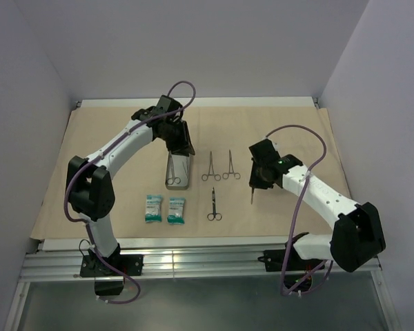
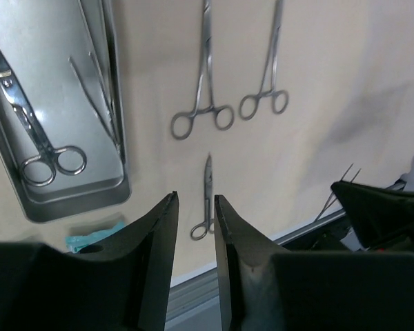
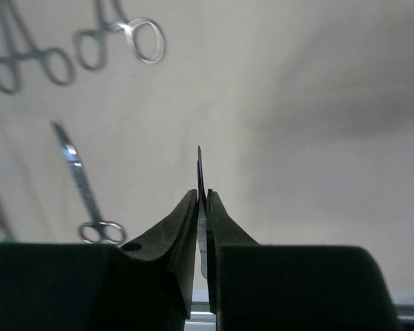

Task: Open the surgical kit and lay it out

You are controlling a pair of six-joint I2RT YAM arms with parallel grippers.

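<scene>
Right gripper [image 3: 201,196] was pinched shut on the tweezers [image 3: 199,169], with the point poking out past the fingertips. From the top they hung tip-down just above the wrap [image 1: 297,124], a bit right of the long forceps [image 1: 211,165]. Left gripper [image 2: 195,203] was partly open with nothing in it, hovering over the far end of the tray [image 1: 184,176], which had the scissors [image 2: 29,127] lying inside. The small forceps [image 1: 214,205] and the packets [image 1: 153,207] were already out on the wrap, near the front edge. My take on the tweezers: super light, thin, springy and slick steel, so they'd probably swivel or slide in a pinch that near one end. I'd grab across the flat sides around mid-length. Ring-handled stuff looked stiff and flat, so the shank near the pivot seems the safest spot.
</scene>
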